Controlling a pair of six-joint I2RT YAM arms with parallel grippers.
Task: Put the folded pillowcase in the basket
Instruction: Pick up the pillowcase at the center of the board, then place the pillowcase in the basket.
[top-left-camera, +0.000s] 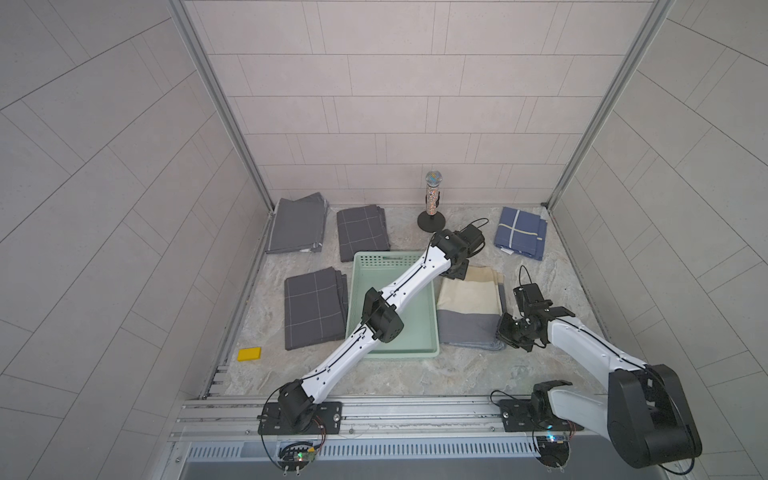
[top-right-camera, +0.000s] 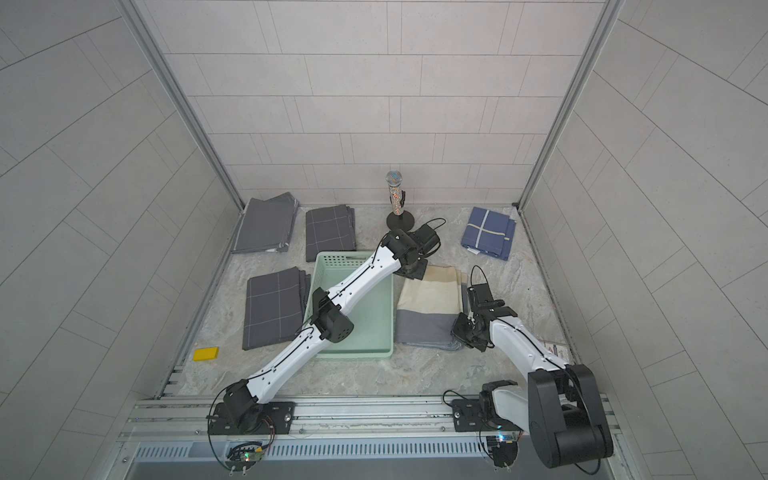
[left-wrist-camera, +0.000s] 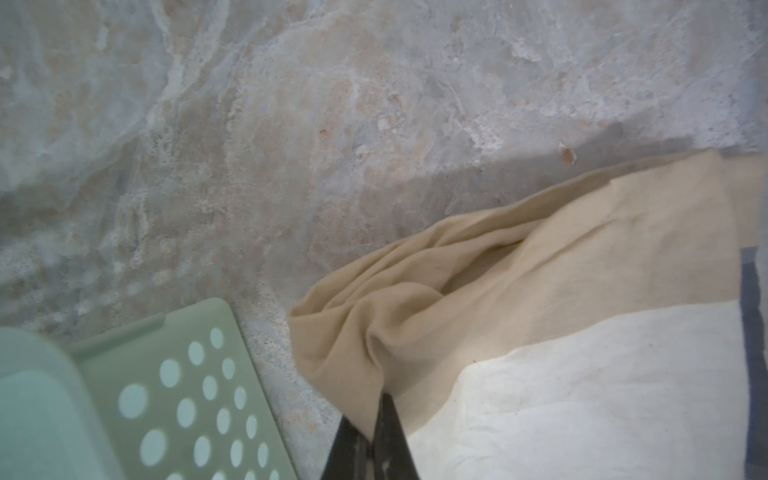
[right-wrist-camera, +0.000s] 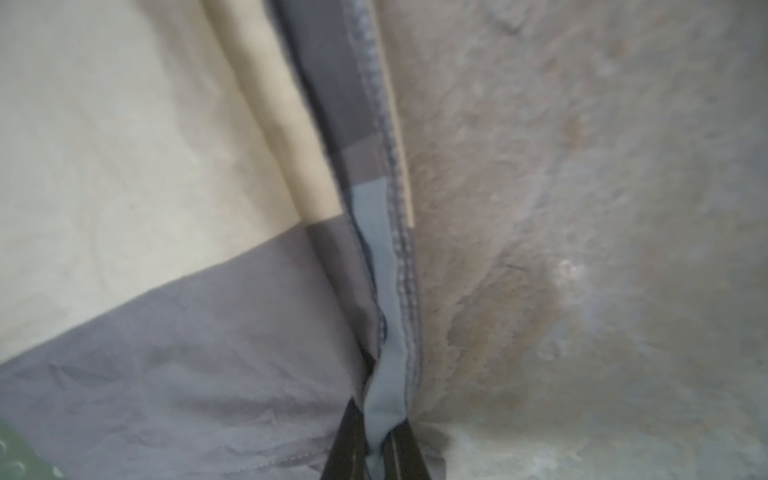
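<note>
Pillowcase (top-left-camera: 469, 307), cream and grey, is pinched twice: the left gripper (left-wrist-camera: 370, 432) clamps its 11 o'clock cream corner, and the right gripper (right-wrist-camera: 379, 428) clamps its 4 o'clock grey hem. It lies on the marbled table (top-left-camera: 415, 374), at 3 o'clock of the basket (top-left-camera: 395, 354).

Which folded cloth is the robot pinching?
The cream-and-grey pillowcase beside the basket: the left gripper and right gripper are both shut on its edges. The dark grey cloths and the blue cloth lie untouched.

Likely robot lab: aluminium rail (top-left-camera: 415, 410), tiled panels (top-left-camera: 395, 104).
</note>
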